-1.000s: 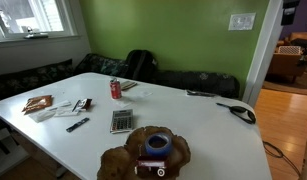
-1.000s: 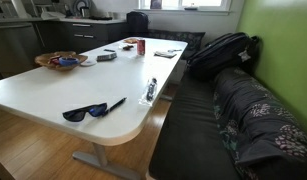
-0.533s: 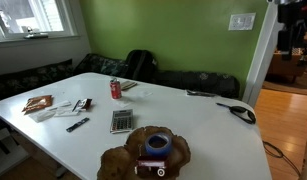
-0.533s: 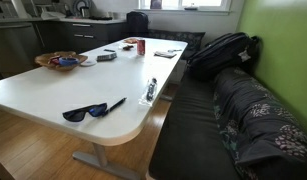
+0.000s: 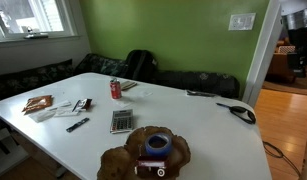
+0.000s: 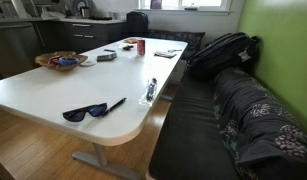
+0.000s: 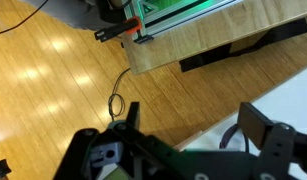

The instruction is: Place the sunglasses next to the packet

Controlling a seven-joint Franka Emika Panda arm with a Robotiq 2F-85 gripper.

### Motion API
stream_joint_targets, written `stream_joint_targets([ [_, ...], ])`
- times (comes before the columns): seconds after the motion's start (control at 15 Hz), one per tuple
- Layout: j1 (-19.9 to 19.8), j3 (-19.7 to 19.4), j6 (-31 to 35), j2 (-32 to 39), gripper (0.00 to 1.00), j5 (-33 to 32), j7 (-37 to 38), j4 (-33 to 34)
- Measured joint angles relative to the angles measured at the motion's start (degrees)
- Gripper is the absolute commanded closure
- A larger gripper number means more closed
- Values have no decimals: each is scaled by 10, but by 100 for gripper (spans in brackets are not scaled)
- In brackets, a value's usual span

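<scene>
While both exterior views showed the sunglasses (image 5: 237, 111) (image 6: 85, 112) lying near one end of the white tabletop (image 5: 183, 125), only the wrist view showed the hand (image 7: 193, 125), its fingers spread and empty over wooden floor (image 7: 53, 70). In an exterior view the packet (image 5: 36, 103) lay well apart from them; in an exterior view a black stick (image 6: 115, 104) lay just beside them.

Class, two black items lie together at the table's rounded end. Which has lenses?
The sunglasses, with two dark lenses; the thin stick beside them has none.
</scene>
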Motion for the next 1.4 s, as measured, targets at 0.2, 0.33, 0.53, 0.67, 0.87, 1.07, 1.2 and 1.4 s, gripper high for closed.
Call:
stream_joint_targets([
  [0.2,8,5,79,3,0,-15,-4,5],
  [0.33,8,4,178,22,0,-54,1,5],
  [0.53,4,-34,326,78,0,-104,29,3],
  [0.67,-30,-49,408,134,0,-106,40,1],
  [0.87,-66,-80,488,227,0,-67,34,1],
  [1.07,-68,-79,494,249,0,-61,27,11],
  [1.2,-68,-76,494,241,0,-61,27,12],
  [1.4,-68,-76,494,238,0,-61,27,11],
])
